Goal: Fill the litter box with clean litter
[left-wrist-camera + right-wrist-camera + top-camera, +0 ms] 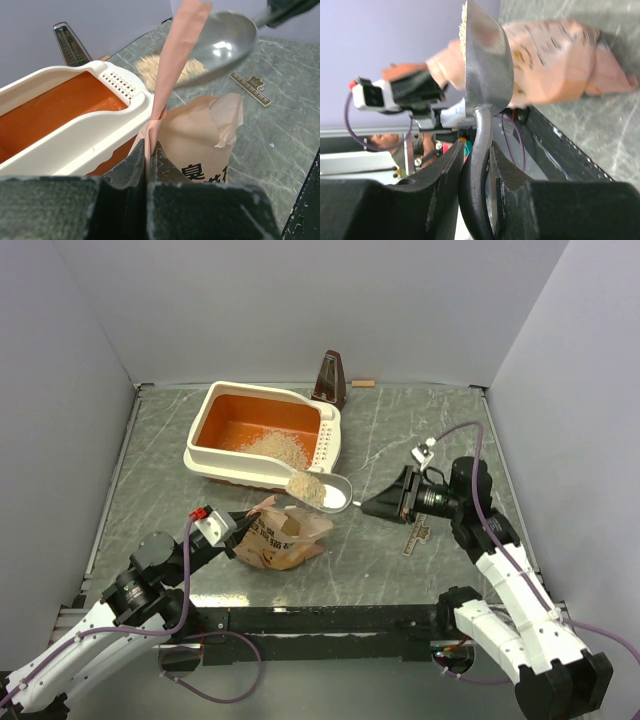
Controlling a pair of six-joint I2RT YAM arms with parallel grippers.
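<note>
- Currently the large rectangular cream-white plastic litter box [232, 466], orange inside, sits toward the back left of the grey-green marbled table [400, 430], with its slotted rim on the right side.
- A loose heap of small pale off-white clean litter [277, 446] lies inside the box, toward its near right part.
- The right gripper [372, 505] has its fingers clamped narrowly on the dark handle of a grey metal scoop [330, 492]. The scoop's bowl carries more granules and hangs just beside the box's near right corner.
- The left gripper [236, 538] is pinched tight on an upper flap of the crinkled tan printed paper bag [285, 535], which stands just in front of the box, below the scoop.
- A dark brown metronome [329, 380] stands behind the box.
- A small ruler-shaped piece [415, 538] lies near the right gripper.
</note>
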